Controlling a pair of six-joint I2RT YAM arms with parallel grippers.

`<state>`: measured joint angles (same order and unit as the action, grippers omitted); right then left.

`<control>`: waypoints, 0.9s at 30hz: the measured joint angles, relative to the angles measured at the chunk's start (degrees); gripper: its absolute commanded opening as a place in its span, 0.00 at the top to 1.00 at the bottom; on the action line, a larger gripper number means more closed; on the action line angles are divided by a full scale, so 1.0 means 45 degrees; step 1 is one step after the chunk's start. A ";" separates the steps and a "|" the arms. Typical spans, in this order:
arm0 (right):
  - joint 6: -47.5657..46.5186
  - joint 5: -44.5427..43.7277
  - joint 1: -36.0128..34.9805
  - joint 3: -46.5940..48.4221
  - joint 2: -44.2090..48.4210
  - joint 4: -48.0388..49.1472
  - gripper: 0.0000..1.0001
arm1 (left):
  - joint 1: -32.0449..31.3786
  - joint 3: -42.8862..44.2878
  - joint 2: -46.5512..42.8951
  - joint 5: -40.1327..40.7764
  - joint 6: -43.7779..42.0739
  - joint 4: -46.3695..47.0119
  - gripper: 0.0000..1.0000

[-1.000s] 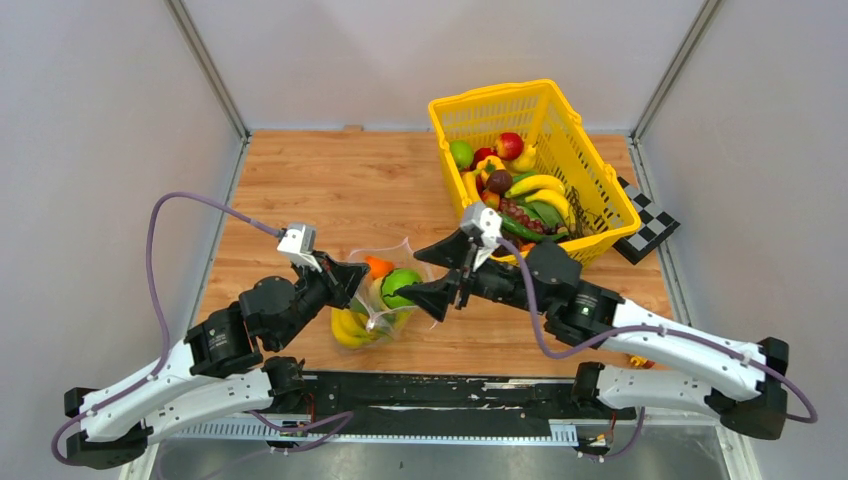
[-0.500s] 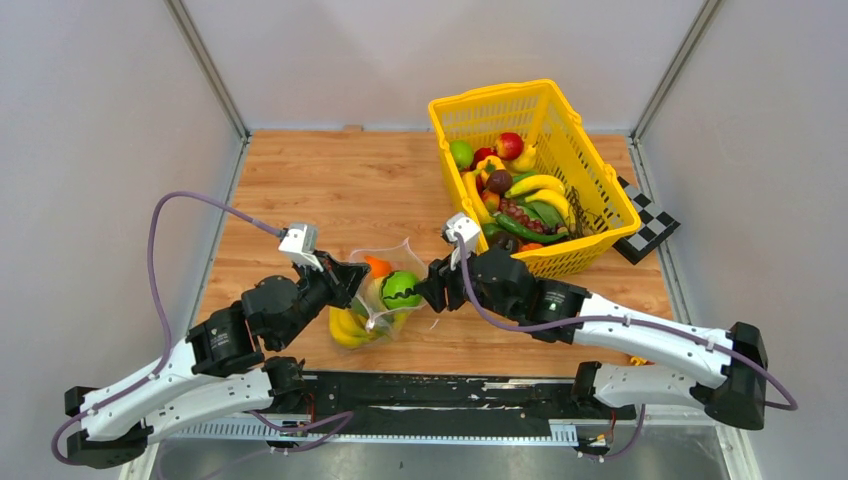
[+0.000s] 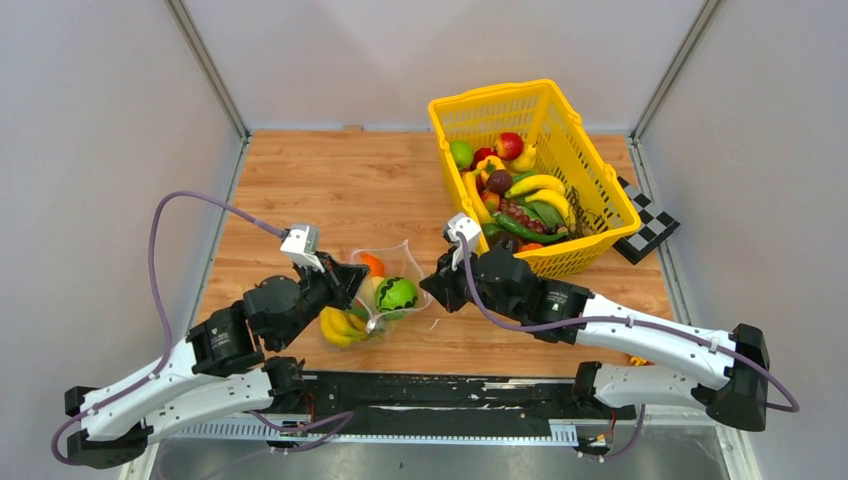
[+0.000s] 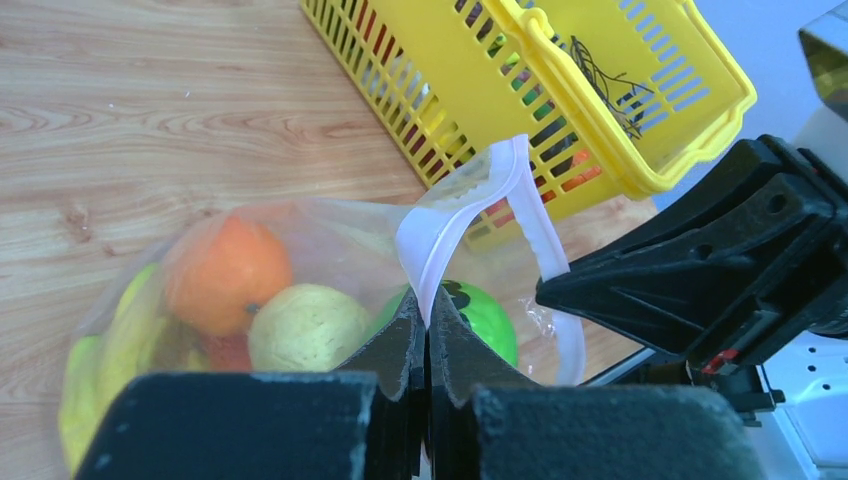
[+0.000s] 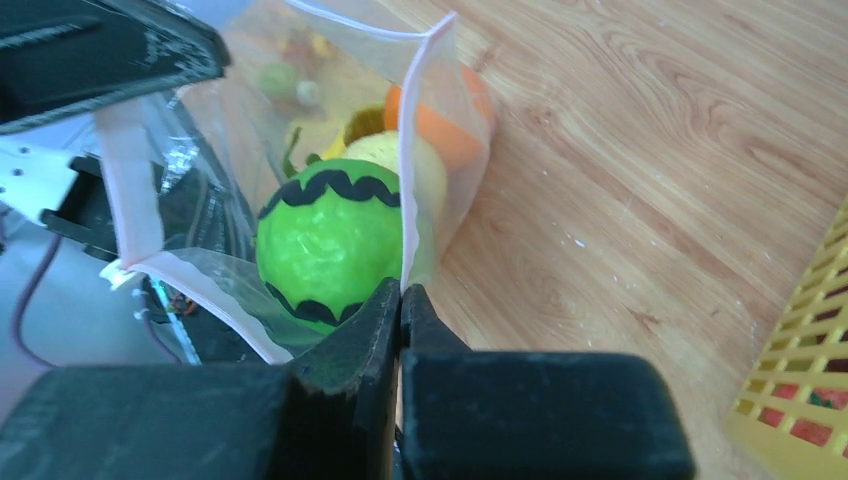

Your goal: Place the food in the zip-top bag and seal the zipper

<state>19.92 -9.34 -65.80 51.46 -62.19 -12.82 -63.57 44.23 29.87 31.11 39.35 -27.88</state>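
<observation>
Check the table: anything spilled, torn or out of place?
Nothing stands out. Left gripper and right gripper each pinch the rim of the zip-top bag, holding it open; food sits inside, none visibly loose on the table.

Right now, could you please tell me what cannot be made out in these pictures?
Top view: the fingertips of the left gripper and right gripper on the zip-top bag, covered by their bodies.
Left wrist view: the food low in the bag, cut off by the gripper body.
Right wrist view: the zipper past the pinch, behind the fingers; items farther back, blurred.
Top view: the basket's lower layers, under the top fruit.
</observation>
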 measured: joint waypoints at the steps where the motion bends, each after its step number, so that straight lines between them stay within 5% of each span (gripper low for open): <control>1: -0.0005 0.0078 0.0000 0.0000 0.0068 0.0117 1.00 | 0.0000 0.0000 0.0010 -0.0015 -0.0034 0.0024 0.98; 17: -0.0126 0.4070 0.0034 0.2220 -0.1559 0.3891 1.00 | -0.0010 0.3283 -0.0393 0.3653 -0.1156 -0.4721 0.94; 27: -0.0121 0.2890 0.0015 0.2404 -0.2560 0.3925 1.00 | -0.0010 0.5217 0.3347 0.2633 -0.2025 -0.7043 0.94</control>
<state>19.38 3.66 -65.73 62.28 -73.71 4.84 -63.61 67.70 44.93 42.96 30.24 -59.57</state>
